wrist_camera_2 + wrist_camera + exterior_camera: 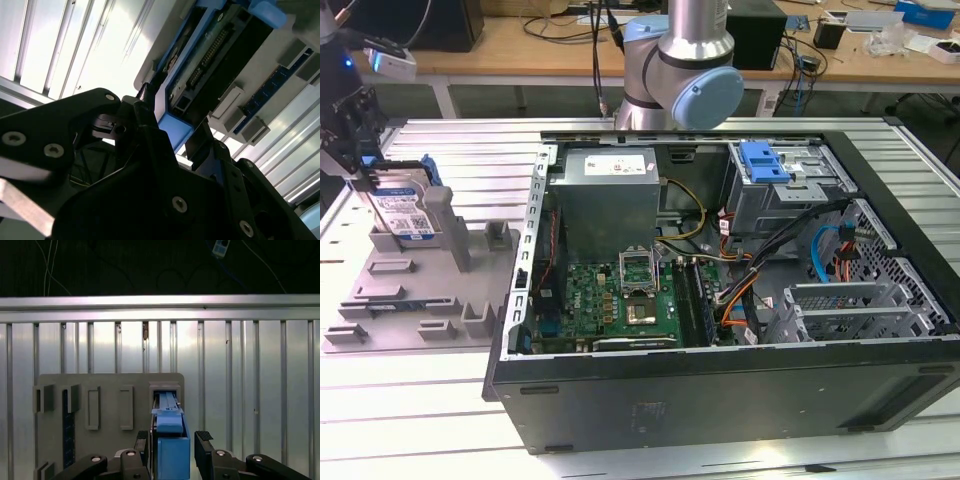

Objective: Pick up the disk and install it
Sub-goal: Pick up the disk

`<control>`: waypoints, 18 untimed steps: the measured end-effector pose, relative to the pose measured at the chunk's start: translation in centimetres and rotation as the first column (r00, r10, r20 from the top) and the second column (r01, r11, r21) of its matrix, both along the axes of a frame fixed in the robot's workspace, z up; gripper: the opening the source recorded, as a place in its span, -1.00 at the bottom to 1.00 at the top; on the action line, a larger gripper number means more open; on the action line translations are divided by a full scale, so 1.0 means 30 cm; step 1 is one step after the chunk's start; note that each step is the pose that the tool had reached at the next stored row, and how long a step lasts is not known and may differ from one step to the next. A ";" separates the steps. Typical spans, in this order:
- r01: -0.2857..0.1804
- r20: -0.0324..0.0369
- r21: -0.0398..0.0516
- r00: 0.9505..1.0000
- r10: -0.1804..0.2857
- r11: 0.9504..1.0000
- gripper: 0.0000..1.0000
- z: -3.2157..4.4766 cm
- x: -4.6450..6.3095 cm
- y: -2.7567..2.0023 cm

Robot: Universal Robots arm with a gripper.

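The hand (364, 168) hangs over the far end of the ribbed aluminium tabletop (450, 140), set down around the top edge of the disk (405, 210). The disk stands on edge directly beneath it in a slot of the grey holder plate (410, 300). Stored upright like this, the drive offers its two flat faces to a grasp from above, which is probably why the hand comes at it vertically. In the first wrist view the hand (172, 437) sits either side of the disk's bright blue carrier frame (172, 455), and the frame runs away from the hand into the slot in the holder plate (110, 385). In the second wrist view the drive's connector edge (210, 55) faces up toward the hand (172, 122), with a blue corner of the carrier nestled closest to it. I cannot tell whether the hand is already pressing the drive or is only set narrowly around it, and the disk looks seated in its slot, so the pick-up seems not yet done. Well away from the hand, across the tabletop, the open computer case (720, 400) lies on its side. Inside, its drive cage (790, 190) carries a blue bracket, and that end is the likely home for the disk.
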State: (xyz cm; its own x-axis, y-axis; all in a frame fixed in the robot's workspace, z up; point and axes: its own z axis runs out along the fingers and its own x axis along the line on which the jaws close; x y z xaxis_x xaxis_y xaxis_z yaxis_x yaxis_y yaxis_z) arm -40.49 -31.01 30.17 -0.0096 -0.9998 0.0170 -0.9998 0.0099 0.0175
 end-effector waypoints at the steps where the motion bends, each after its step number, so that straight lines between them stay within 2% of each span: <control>1: 0.000 0.000 0.000 1.000 0.000 1.000 -0.01 -0.001 0.000 0.000; 11: 0.000 0.000 0.000 1.000 0.000 1.000 -0.01 -0.006 0.000 0.000; 13: 0.000 0.000 0.000 1.000 0.000 1.000 -0.04 -0.007 0.000 0.000; 14: -0.001 0.000 0.000 1.000 0.001 1.000 -0.18 -0.008 0.000 0.000; 18: -0.001 0.001 0.000 1.000 0.001 1.000 -0.18 -0.011 0.000 0.000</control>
State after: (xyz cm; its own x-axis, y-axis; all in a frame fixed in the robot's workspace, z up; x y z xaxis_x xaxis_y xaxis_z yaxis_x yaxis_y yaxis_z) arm -40.48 -31.01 29.85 -0.0085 -0.9998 0.0169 -0.9998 0.0088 0.0169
